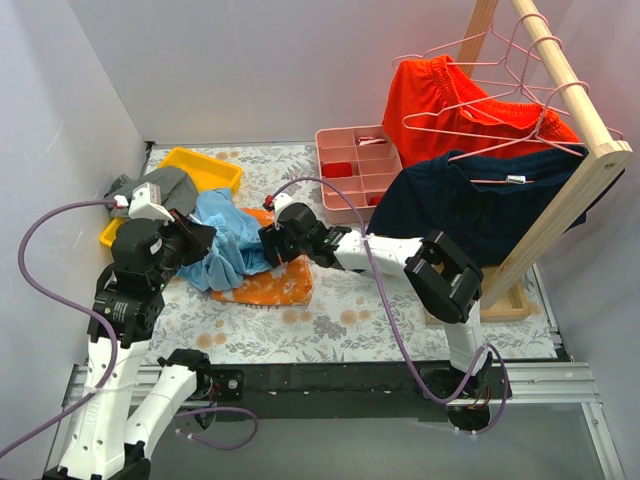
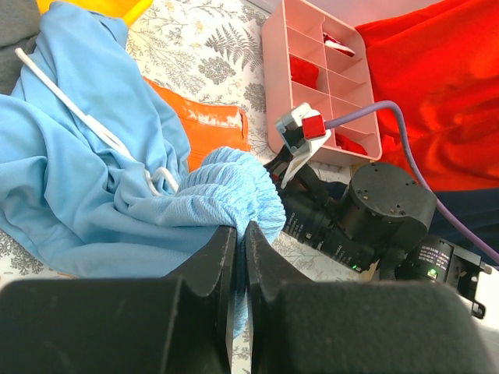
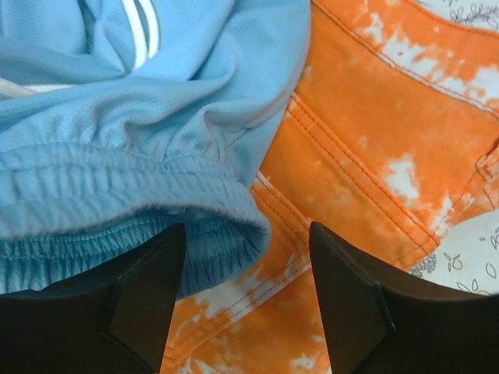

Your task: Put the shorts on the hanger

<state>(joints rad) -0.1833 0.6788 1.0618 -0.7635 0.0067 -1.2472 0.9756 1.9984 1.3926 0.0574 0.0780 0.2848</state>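
White panels close in a table spread with a grey floral-print cloth (image 1: 350, 320). Along the right of the overhead view a slanted wooden rail (image 1: 560, 75) carries bright red-orange shorts (image 1: 440, 95), a dark navy garment (image 1: 470, 210) and spare pink wire hangers (image 1: 480, 60). Left of centre lie the light sky-blue soft fabric shorts (image 1: 225, 245), crumpled partly over a flat orange tie-dye cloth (image 1: 275, 285). A yellow plastic tray (image 1: 205, 165) sits above them and a pink compartment box (image 1: 322, 170) toward the top middle.

The left gripper (image 2: 240, 230) has its fingers pressed together on the gathered elastic waistband, lifting a hump of it off the table. This looks meant to keep the waist raised and taut. A thin white wire hanger (image 2: 78, 109) lies slantwise across the shorts in the upper left of the left wrist view, its bent end sinking into a fold near the middle. Whether it is threaded inside the fabric I cannot tell.

The right gripper (image 3: 242, 234) points left, slanting down, with its fingers apart, holding nothing. The waistband's edge shows between them at the lower left of its view, with the orange cloth filling the rest. It seems lined up for a second hold on the waistband, so the two arms can spread the shorts for the hanger. The task looks early: the shorts are on the table, not hung.
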